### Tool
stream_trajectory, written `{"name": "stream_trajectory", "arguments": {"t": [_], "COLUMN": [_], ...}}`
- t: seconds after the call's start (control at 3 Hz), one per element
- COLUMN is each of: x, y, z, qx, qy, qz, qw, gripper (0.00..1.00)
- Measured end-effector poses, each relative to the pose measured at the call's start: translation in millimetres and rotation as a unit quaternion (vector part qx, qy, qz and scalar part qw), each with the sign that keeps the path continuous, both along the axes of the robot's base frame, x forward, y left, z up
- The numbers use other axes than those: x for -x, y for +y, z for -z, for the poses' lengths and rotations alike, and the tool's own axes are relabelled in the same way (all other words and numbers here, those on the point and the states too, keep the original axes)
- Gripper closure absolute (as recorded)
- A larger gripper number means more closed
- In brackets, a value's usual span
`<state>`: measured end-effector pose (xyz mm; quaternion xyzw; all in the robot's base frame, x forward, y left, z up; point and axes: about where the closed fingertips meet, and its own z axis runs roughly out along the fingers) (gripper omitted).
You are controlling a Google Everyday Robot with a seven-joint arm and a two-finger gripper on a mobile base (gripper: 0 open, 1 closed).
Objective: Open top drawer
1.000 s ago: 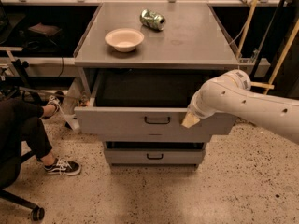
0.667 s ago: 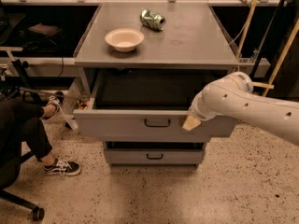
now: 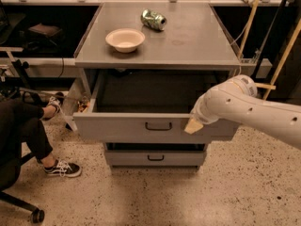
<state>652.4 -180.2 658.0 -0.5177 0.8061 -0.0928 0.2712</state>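
Note:
The top drawer [image 3: 122, 127] is a wide grey drawer with a small black bar handle [image 3: 158, 126] at centre. It stands pulled out from under the grey cabinet top [image 3: 188, 46], and its inside is dark. My gripper [image 3: 194, 125] is at the end of the white arm [image 3: 254, 109], in front of the drawer's front panel, to the right of the handle and apart from it. Only a tan fingertip shows.
A cream bowl [image 3: 125, 39] and a crushed green can [image 3: 154, 19] lie on the cabinet top. A narrower lower drawer [image 3: 149, 157] sits below, slightly out. A seated person's legs and sneaker [image 3: 61, 168] are at the left. A chair wheel [image 3: 36, 215] is at bottom left.
My arm and gripper have shifted slightly outward with the drawer front. The drawer stays pulled out.

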Motion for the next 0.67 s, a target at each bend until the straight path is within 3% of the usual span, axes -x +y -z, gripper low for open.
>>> {"name": "stream_trajectory", "arguments": {"t": [0.67], "x": [9.5], "y": [-0.6], "z": [0.6], "qx": [-0.001], "qy": [0.001], "qz": [0.002], "qw": [1.0000], "gripper": [1.00]}}
